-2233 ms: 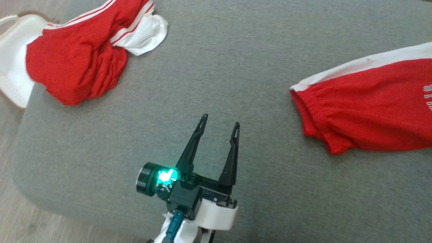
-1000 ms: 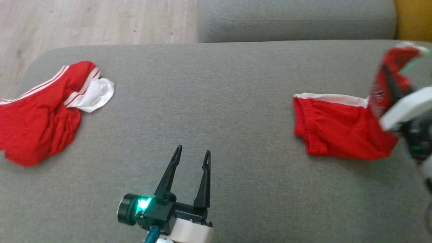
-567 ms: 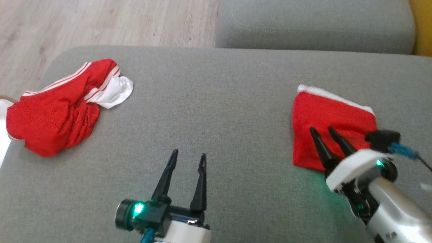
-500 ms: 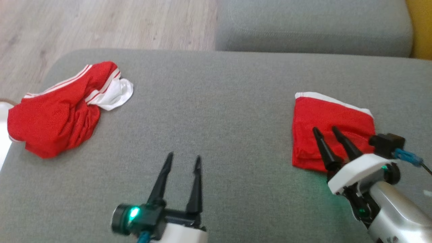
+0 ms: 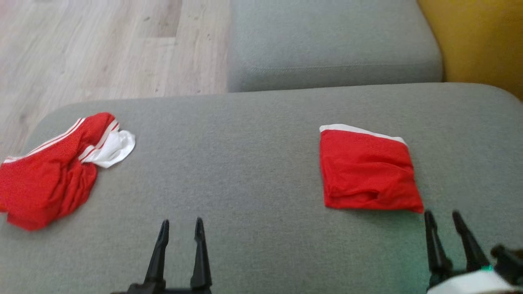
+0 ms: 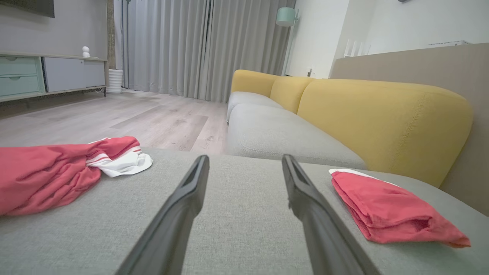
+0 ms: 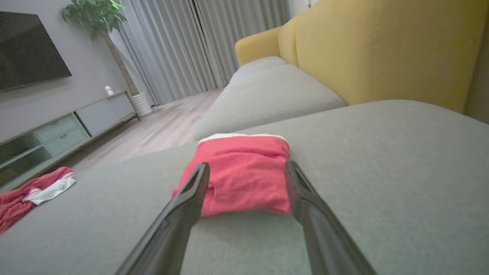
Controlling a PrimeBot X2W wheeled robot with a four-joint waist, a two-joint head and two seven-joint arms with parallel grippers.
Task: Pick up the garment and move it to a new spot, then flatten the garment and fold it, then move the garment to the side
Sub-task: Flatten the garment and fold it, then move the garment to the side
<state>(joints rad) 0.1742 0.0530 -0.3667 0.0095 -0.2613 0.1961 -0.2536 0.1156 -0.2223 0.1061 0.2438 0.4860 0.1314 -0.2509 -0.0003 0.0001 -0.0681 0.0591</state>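
Jaws of right gripper [image 5: 441, 213]: spread wide, holding nothing, tips just short of the near right corner of the folded garment [image 5: 367, 175], not touching it. Jaws of left gripper [image 5: 182, 221]: likewise spread wide and empty, low over bare fabric of the grey cushion [image 5: 253, 171], between the two garments. Form of the folded garment: red, a compact rectangle with a white band along its far edge, flat on the right part of the grey cushion, directly ahead of the right gripper. At the left end of the same surface, well apart from the folded one: a crumpled garment [image 5: 45, 179], red with white stripes and a white patch. Beyond, a far cushion [image 5: 327, 45] in grey, a yellow backrest [image 5: 478, 41] at far right, a pale wooden floor [image 5: 102, 49] at far left.
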